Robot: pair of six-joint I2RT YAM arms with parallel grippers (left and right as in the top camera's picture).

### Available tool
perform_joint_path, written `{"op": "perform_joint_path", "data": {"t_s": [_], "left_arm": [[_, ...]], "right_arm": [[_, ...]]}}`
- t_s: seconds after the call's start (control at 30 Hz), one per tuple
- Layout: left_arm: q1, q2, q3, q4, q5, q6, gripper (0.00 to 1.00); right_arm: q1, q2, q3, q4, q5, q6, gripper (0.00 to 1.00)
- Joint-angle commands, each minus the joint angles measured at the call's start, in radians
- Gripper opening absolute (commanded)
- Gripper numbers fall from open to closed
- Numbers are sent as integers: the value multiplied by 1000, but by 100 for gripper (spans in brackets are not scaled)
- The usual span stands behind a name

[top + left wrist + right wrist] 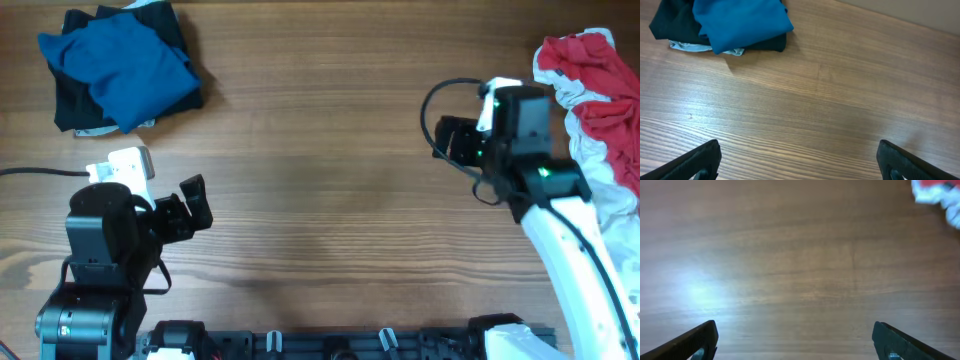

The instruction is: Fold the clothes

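A folded deep-blue shirt [135, 60] lies on top of a black garment [75, 100] and a pale grey one [687, 47] at the far left of the table; the pile also shows in the left wrist view [740, 22]. A red-and-white garment [600, 90] lies crumpled at the right edge, its corner showing in the right wrist view [940, 192]. My left gripper [195, 205] is open and empty over bare wood, well short of the pile. My right gripper [450, 140] is open and empty, just left of the red-and-white garment.
The wooden table [330, 180] spans the whole view. A black cable [40, 172] runs to the left arm's wrist. A dark rail with clips [350, 342] lines the front edge.
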Motion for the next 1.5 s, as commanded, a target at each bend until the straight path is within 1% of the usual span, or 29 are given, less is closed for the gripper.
{"op": "perform_joint_path", "data": {"t_s": [0.0,0.07,0.13,0.17,0.23,0.3,0.37,0.4,0.47,0.5,0.57,0.63,0.73,0.87,1.0,1.03,1.13,1.47], "left_arm": [[2,0,-6,0,-13,-10,100],[2,-1,-6,0,-13,-10,100],[2,0,-6,0,-13,-10,100],[2,0,-6,0,-13,-10,100],[2,0,-6,0,-13,-10,100],[2,0,-6,0,-13,-10,100],[2,0,-6,0,-13,-10,100],[2,0,-6,0,-13,-10,100],[2,-1,-6,1,-13,-10,100],[2,-1,-6,0,-13,-10,100],[2,-1,-6,0,-13,-10,100],[2,0,-6,0,-13,-10,100],[2,-1,-6,0,-13,-10,100],[2,0,-6,0,-13,-10,100],[2,-1,-6,0,-13,-10,100],[2,-1,-6,0,-13,-10,100],[2,0,-6,0,-13,-10,100],[2,-1,-6,0,-13,-10,100]], "right_arm": [[1,58,-7,-11,-5,14,100],[1,29,-10,57,-11,19,100],[1,-36,-40,155,-13,-26,100],[1,-94,-97,231,-29,-52,100],[1,-185,-204,330,-37,-60,100],[0,-311,-359,447,-52,-60,100],[0,-497,-544,555,-56,-60,100],[0,-557,-594,575,-55,-60,100],[-2,-769,-726,602,-55,-72,100],[-2,-839,-761,605,-55,-76,100],[-11,-954,-817,606,-51,-79,100],[-17,-1031,-863,607,-51,-74,100],[-17,-1142,-945,661,-52,-75,100],[-21,-1257,-1030,732,-55,-117,100],[-27,-1257,-1028,731,-67,-212,100],[-27,-1257,-1028,665,-95,-240,100],[-27,-1257,-1028,666,-101,-290,100],[-27,-1255,-1028,668,-101,-291,100]]}}
